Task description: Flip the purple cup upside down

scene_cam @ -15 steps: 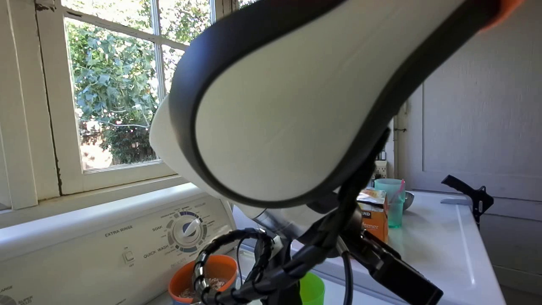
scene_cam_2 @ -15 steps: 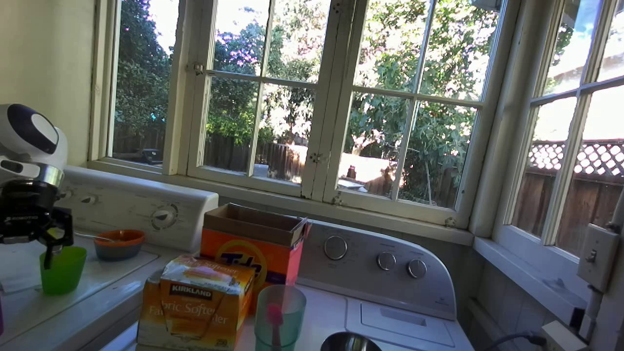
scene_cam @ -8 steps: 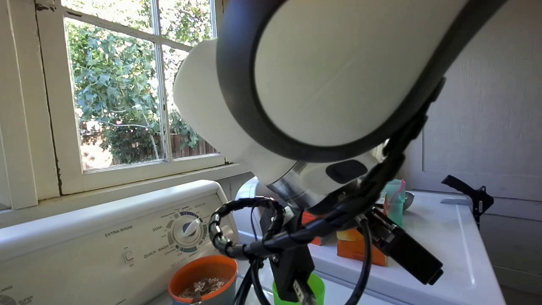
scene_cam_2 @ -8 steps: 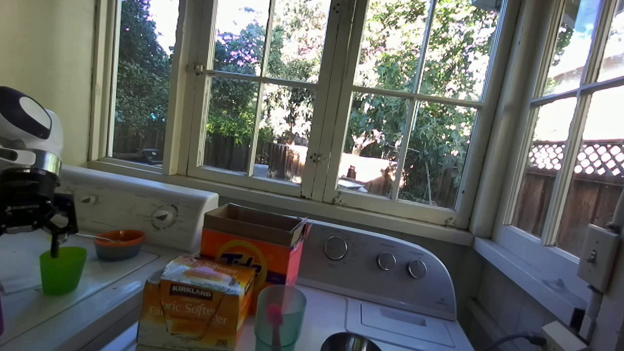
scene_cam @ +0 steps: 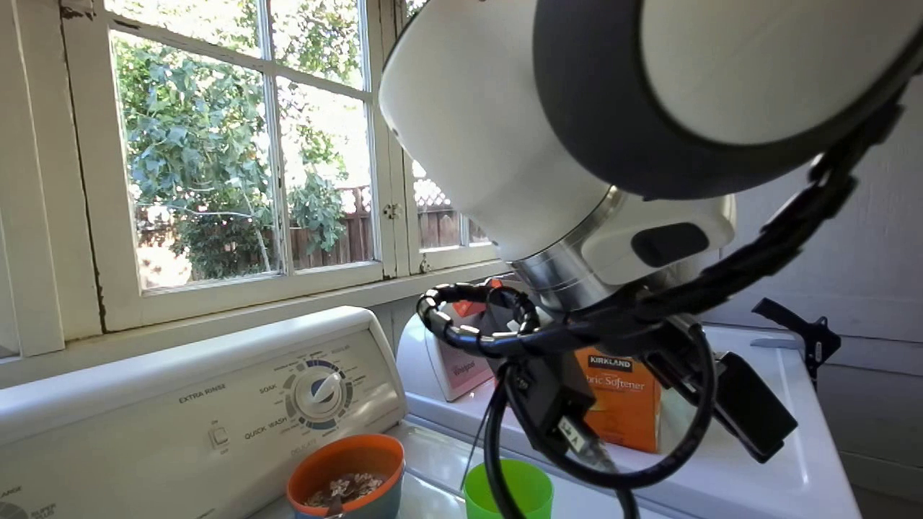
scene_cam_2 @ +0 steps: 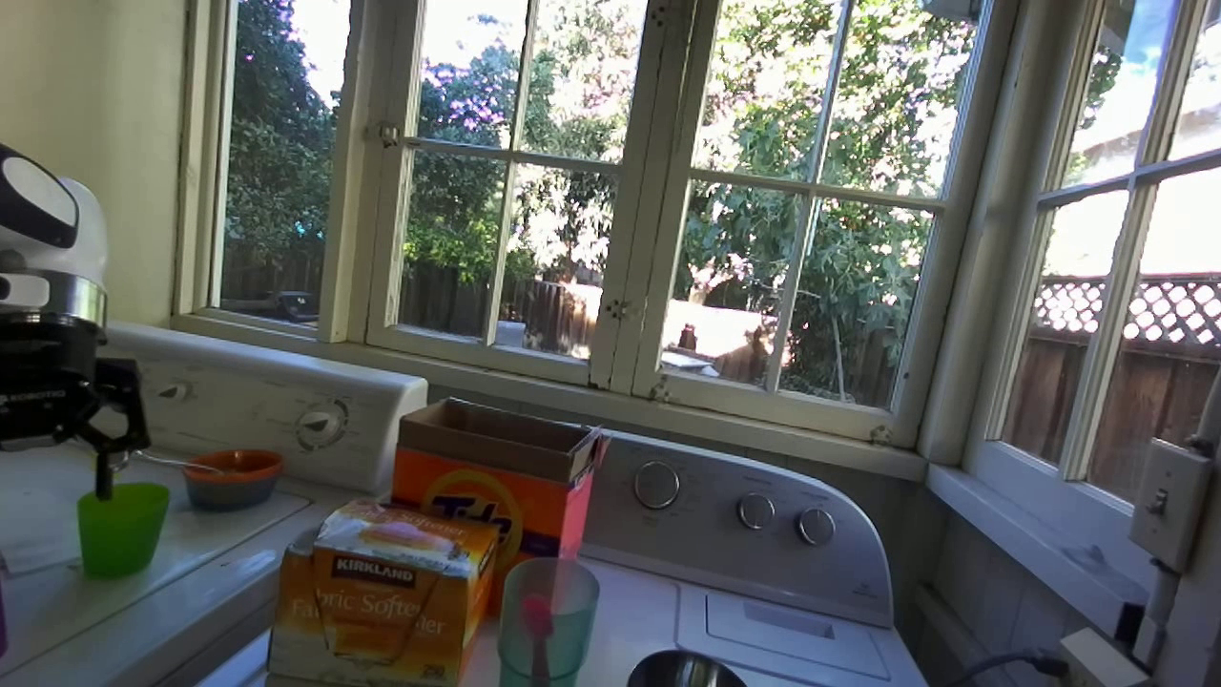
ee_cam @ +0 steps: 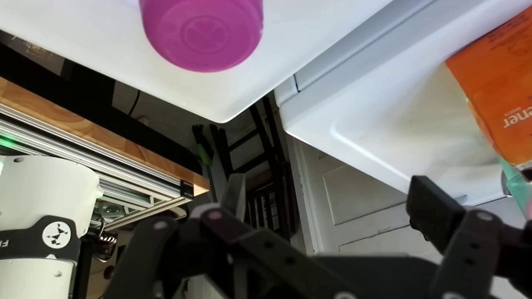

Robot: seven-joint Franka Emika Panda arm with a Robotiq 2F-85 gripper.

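In the wrist view, the purple cup [ee_cam: 203, 37] is cut off by the top edge, over the white machine top. Its round base with a moulded emblem faces the camera; the rim is out of frame. Only a thin purple sliver of the cup [scene_cam_2: 2, 611] shows at the left border of an exterior view. My gripper [ee_cam: 332, 201] is open, its fingers wide apart with nothing between them, and well clear of the cup. One of its fingers [scene_cam_2: 103, 474] appears in front of the lime-green cup's rim in an exterior view.
The lime-green cup [scene_cam: 508, 490] and an orange-rimmed bowl [scene_cam: 346, 479] share the white machine top. On the neighbouring machine stand a Kirkland box [scene_cam_2: 382, 592], a Tide box [scene_cam_2: 506, 477], a teal cup [scene_cam_2: 548, 611] and a metal bowl [scene_cam_2: 687, 668]. A gap separates the machines' front corners.
The arm and open gripper have risen, shifting right in one exterior view and barely sideways in the other. The green cup, bowl and boxes stay put.
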